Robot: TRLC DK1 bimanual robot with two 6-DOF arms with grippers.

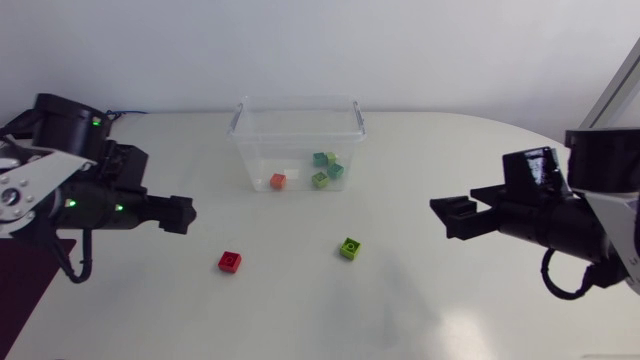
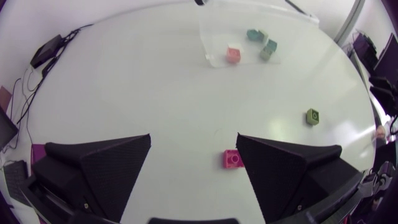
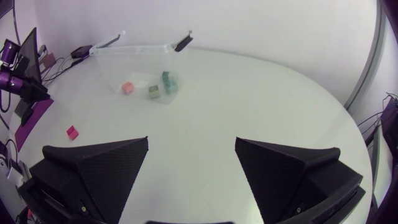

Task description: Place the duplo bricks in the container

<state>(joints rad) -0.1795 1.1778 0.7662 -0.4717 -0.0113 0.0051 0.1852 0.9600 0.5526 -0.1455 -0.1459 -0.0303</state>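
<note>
A clear plastic container stands at the back middle of the table, with an orange brick, two teal bricks and two green bricks inside. A red brick and a green brick lie on the table in front of it. My left gripper hovers open to the left of the red brick. In the left wrist view the red brick lies just ahead of the gripper, beside one finger. My right gripper is open, off to the right of the green brick.
The white tabletop is bare around the two loose bricks. The container's lid clips stick up at its rim. The table's curved edge runs along the right side.
</note>
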